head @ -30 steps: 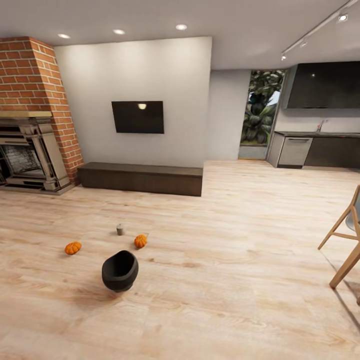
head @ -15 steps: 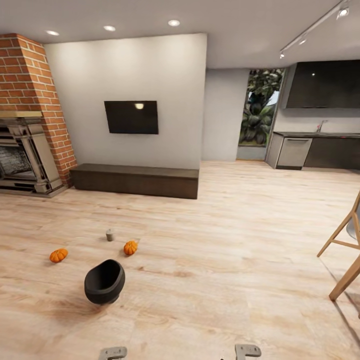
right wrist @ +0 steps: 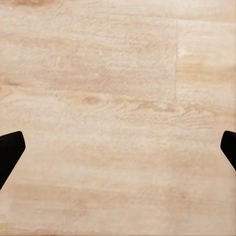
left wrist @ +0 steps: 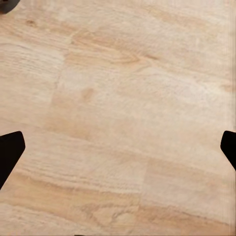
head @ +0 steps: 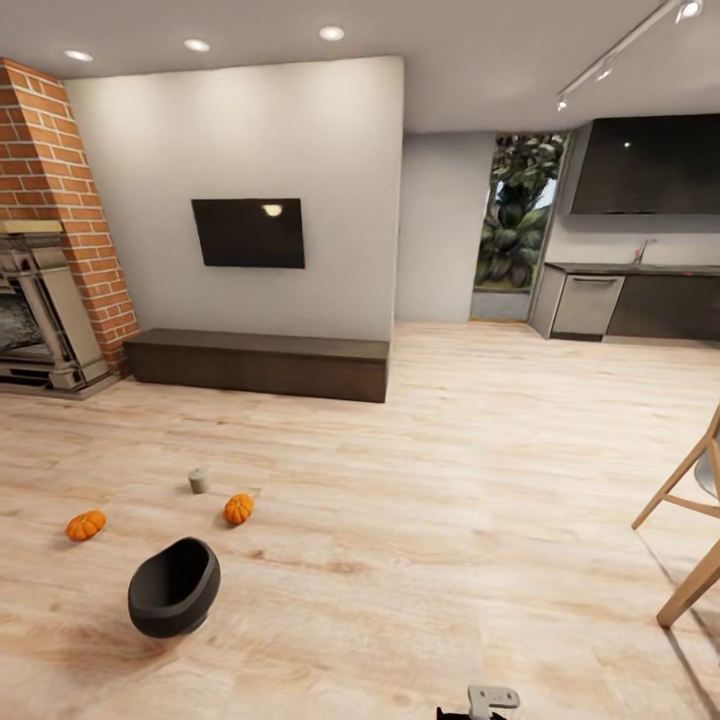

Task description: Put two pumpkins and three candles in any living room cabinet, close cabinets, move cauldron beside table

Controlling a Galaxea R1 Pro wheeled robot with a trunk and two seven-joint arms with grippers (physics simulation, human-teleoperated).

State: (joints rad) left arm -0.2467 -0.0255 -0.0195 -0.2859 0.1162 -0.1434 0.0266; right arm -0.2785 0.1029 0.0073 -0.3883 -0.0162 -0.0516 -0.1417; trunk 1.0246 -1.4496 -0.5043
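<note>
From the head camera I see the whole living room, and I take the cabinet (head: 258,364) as my landmark: a long, low dark-brown unit against the white wall, its fronts flush and shut as far as I can tell. A dark television (head: 249,232) hangs on the wall above it, and the brick fireplace (head: 45,280) stands just beyond its left end. Past its right end, well away, are the grey kitchen cupboards (head: 640,300). The wooden legs of a chair (head: 690,520) sit far to the right of it, nearer me.

On the open floor (head: 430,500) in front of the cabinet's left half lies the black cauldron (head: 173,587), tipped so its mouth faces up and toward me. Between it and the cabinet are two pumpkins, one (head: 238,509) closer in line with the cabinet's middle, the other (head: 85,525) out past its left end. A single grey candle (head: 199,481) stands upright near the first pumpkin, on the cabinet side. Nothing lies between these things and the cabinet.

The wrist cameras give me what the head view cannot: the left gripper (left wrist: 118,150) and the right gripper (right wrist: 118,152) each show dark fingertips spread wide apart at opposite edges, with bare planks between them. All the task things are well away from both grippers.
</note>
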